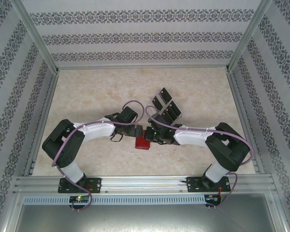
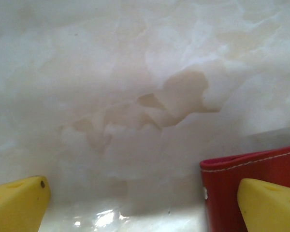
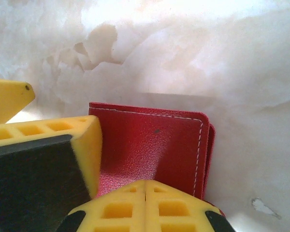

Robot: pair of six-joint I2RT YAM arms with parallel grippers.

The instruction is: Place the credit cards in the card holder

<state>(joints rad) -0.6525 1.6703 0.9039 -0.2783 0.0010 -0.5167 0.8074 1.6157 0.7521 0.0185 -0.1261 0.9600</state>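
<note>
Both arms meet at the middle of the marbled surface (image 1: 87, 92), over the card holder (image 3: 154, 145), which lies folded and flat there with its stitched red cover up. My right tool (image 3: 145, 189) is clenched, its two yellow tips pressed together at the near edge of the cover. I read that as a pin to keep the wallet from sliding, though from this angle I can't say whether a thin lip of the leather is nipped between the tips or they merely bear on it. My left tool (image 2: 142, 186) is released and spread wide, one finger over the holder's corner and the other over bare stone. It straddles the edge, placed, I judge, to catch the flap and lift it open. The credit cards (image 1: 165, 104) lie in a loose black fan just beyond the tools, apart from the wallet, none picked up. No card can go in until the pockets show, so opening the holder is the step in hand.
</note>
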